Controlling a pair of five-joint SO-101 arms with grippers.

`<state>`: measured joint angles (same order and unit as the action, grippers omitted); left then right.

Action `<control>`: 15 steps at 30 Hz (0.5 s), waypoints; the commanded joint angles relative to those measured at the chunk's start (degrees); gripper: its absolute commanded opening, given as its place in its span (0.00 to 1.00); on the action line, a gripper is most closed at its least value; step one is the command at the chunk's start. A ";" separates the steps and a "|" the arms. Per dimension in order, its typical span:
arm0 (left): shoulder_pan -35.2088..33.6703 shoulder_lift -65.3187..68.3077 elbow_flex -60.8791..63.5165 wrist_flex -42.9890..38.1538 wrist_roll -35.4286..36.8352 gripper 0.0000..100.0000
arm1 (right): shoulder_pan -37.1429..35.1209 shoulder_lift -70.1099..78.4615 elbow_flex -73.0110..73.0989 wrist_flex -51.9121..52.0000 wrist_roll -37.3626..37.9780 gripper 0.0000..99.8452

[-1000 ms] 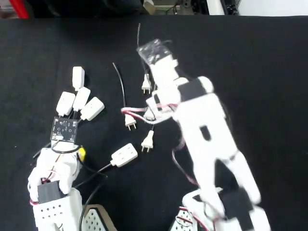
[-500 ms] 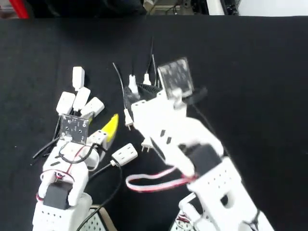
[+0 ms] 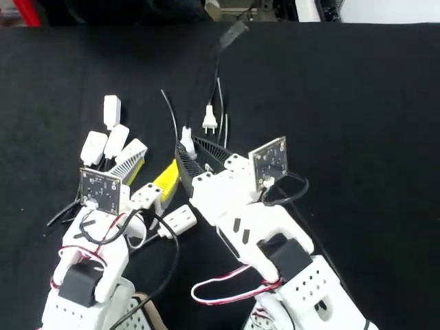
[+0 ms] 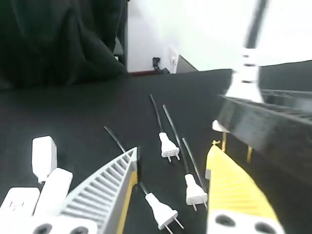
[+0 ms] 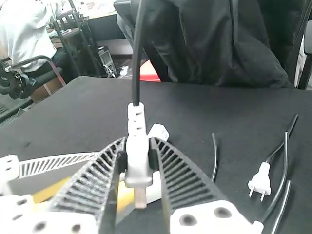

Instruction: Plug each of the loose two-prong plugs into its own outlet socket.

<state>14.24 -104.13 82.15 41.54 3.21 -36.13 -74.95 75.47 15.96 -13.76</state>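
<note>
Here, the right fingers [image 5: 168, 168] are clamping a plug [image 5: 137, 146] upright — prongs pointing down for the socket [image 3: 177, 221] at lower centre — while the left fingers [image 4: 105, 190] are standing open, probably to steady it.

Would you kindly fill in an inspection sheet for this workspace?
Surface: black table.
Job's things: white sockets grouped together, lone socket apart; three loose plugs lying flat.
Clutter: nothing seen.
Claws: left claw open above the table; right claw shut on the held plug.
Cables: short black leads on the plugs; red-and-white wire loop by the right arm.
Surroundings: dark drape behind.
</note>
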 commanded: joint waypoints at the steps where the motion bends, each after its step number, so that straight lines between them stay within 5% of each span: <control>1: 1.98 -0.35 -5.41 4.48 -0.18 0.24 | -0.35 -0.84 -0.40 -1.32 -0.53 0.01; 7: 6.02 -0.35 -7.16 12.31 -10.37 0.25 | 0.00 -0.84 -1.54 0.09 -0.62 0.01; 15: 5.14 -0.26 -6.64 9.67 -9.67 0.26 | -2.90 -0.84 -1.80 5.27 -1.14 0.01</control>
<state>19.34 -104.13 78.02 53.49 -5.93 -37.45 -74.95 75.47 19.56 -14.37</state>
